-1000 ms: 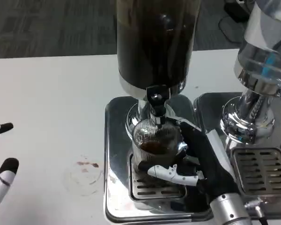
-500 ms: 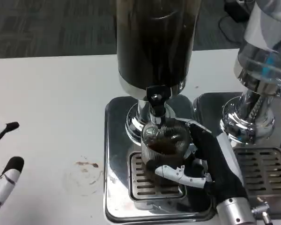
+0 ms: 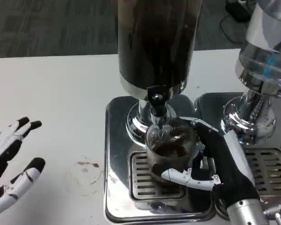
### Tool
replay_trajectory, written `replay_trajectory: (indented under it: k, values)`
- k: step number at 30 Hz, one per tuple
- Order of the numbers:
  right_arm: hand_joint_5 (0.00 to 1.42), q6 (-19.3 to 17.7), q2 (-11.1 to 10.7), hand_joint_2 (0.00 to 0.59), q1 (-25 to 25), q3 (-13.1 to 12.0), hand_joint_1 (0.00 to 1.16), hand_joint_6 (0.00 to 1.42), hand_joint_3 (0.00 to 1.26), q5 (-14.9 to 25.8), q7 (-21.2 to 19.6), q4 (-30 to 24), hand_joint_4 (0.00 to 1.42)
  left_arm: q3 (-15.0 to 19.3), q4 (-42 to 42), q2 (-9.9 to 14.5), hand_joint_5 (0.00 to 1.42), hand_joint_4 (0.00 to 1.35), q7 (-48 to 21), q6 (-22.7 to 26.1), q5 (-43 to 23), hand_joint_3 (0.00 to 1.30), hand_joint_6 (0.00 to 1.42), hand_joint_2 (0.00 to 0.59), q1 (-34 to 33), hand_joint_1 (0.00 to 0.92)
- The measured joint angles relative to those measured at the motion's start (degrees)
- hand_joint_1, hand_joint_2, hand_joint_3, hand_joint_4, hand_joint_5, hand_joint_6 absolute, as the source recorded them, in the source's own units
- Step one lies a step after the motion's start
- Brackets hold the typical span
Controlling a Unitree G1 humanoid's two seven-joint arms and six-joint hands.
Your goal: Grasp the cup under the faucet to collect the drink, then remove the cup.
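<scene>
A clear ribbed cup [image 3: 171, 147] with dark drink in its bottom sits just below the black faucet [image 3: 157, 99] of the dark drink dispenser [image 3: 154, 42]. My right hand [image 3: 215, 161] grips the cup from its right side, thumb across the front. The cup hangs over the slotted drip grate [image 3: 147, 180] of the steel tray [image 3: 114, 154]. My left hand [image 3: 11, 159] hovers over the white table at the far left, fingers spread, holding nothing.
A second dispenser [image 3: 264, 61] with its own grate [image 3: 267, 171] stands at the right, close to my right forearm. A brown drip stain [image 3: 86, 165] marks the table left of the tray. Bare white table stretches to the left.
My right hand has carried the cup a little right and toward me, out from directly beneath the faucet. My left hand has come further in from the left edge.
</scene>
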Motion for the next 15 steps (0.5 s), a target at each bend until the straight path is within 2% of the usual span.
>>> replay_trajectory:
  k: [4, 6, 10, 15]
  values:
    - [0.86, 0.3, -0.7, 0.131, 2.2, -0.3, 0.98, 1.13, 0.45, 0.0, 0.5, -2.4, 0.58, -2.5, 1.9, 3.5, 0.0, 0.0, -1.9, -0.4, 1.5, 0.0, 0.0, 0.264, -2.1, 0.0]
    - [0.86, 0.5, -1.0, 0.131, 3.2, -0.4, 0.98, 1.14, 0.45, 0.1, 0.8, -4.0, 0.58, -3.5, 2.0, 4.3, 0.0, 0.0, -2.7, -0.5, 1.9, 0.0, 0.0, 0.251, -2.6, 0.0]
    - [0.86, 1.0, -1.7, 0.132, 6.3, -1.0, 0.98, 1.15, 0.45, 0.5, 1.7, -8.4, 0.58, -5.0, 2.0, 7.5, 0.0, 0.0, -5.4, -1.1, 1.9, 0.0, 0.0, 0.268, -2.8, 0.0]
    - [0.87, 2.5, -2.2, 0.132, 8.1, -2.0, 0.97, 1.15, 0.45, 0.7, 3.6, -12.1, 0.58, -5.9, 2.1, 9.9, 0.0, 0.0, -8.3, -2.9, 1.2, 0.0, 0.0, 0.271, -2.8, 0.0]
